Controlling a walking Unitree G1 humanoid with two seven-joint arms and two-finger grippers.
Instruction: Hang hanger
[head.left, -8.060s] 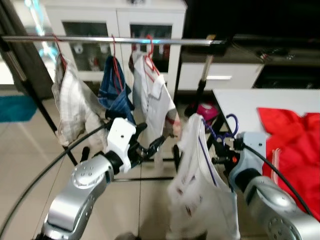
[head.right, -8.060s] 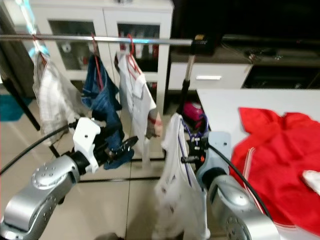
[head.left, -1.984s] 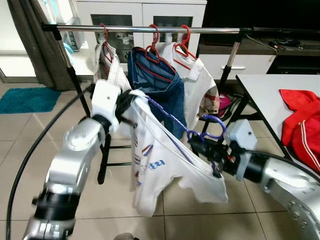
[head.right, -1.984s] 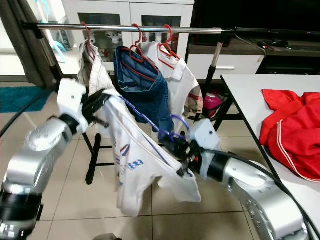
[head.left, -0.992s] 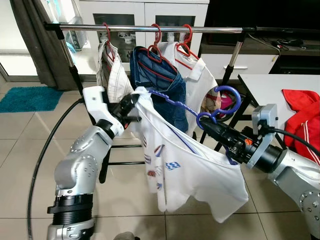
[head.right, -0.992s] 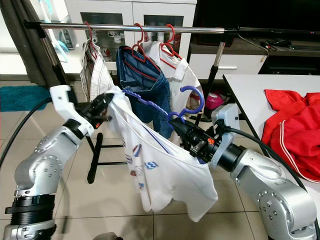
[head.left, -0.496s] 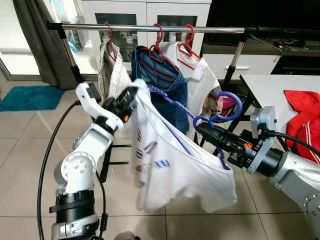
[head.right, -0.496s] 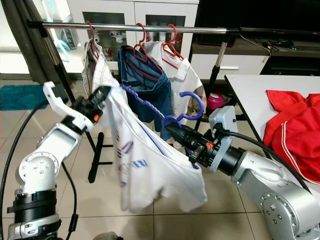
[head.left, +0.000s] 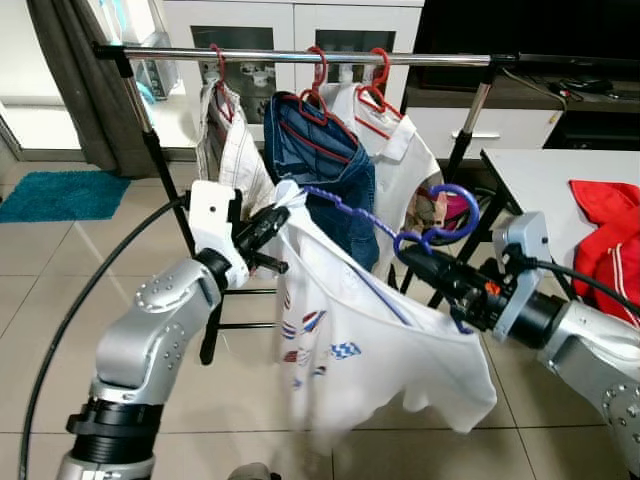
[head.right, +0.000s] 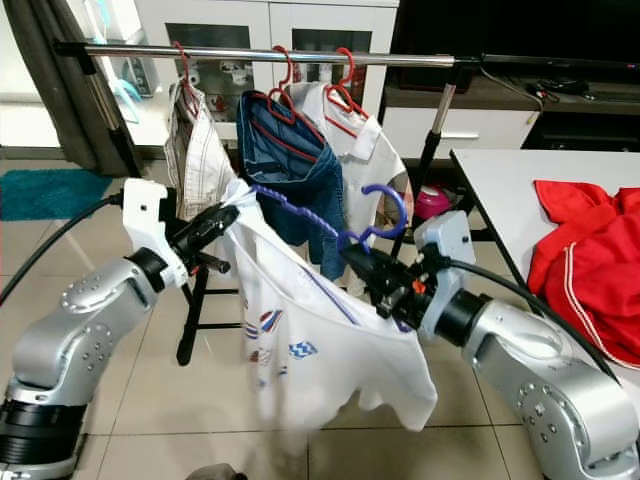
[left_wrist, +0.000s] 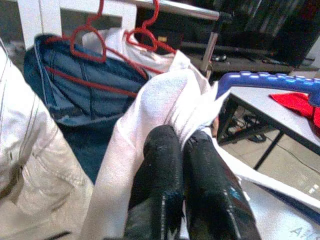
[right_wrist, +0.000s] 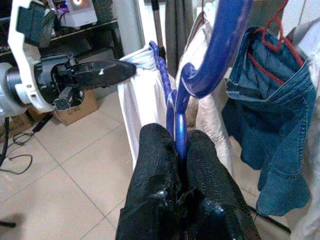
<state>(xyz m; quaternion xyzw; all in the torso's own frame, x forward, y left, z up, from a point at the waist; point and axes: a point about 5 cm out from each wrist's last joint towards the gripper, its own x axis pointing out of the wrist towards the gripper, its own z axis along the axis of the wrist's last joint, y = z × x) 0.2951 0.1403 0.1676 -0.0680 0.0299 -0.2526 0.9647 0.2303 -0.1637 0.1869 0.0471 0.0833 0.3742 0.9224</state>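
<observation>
Three red hangers (head.left: 320, 90) with garments are already seen on the rail (head.left: 300, 57) of the clothes rack, which runs across the upper part of the head views, and a stretch of bare rail is left to their right. Below it, at the centre of the frame, a white T-shirt (head.left: 360, 340) with small printed marks is held spread out on a blue hanger (head.left: 430, 215), well short of the rail. The carrying step is judged to be in hand: the hanger has not been hooked on yet. Its neck is clamped between the closed fingers of the right gripper (right_wrist: 181, 145), with the hook curving up above them, as is seen in the right wrist view. The shirt's shoulder, at the hanger's far end, is pinched by the left gripper (left_wrist: 184, 145), whose fingers are closed on the cloth. For the next move, a lift is called for, so that the hook is raised above the bare stretch of rail and lowered over it.
</observation>
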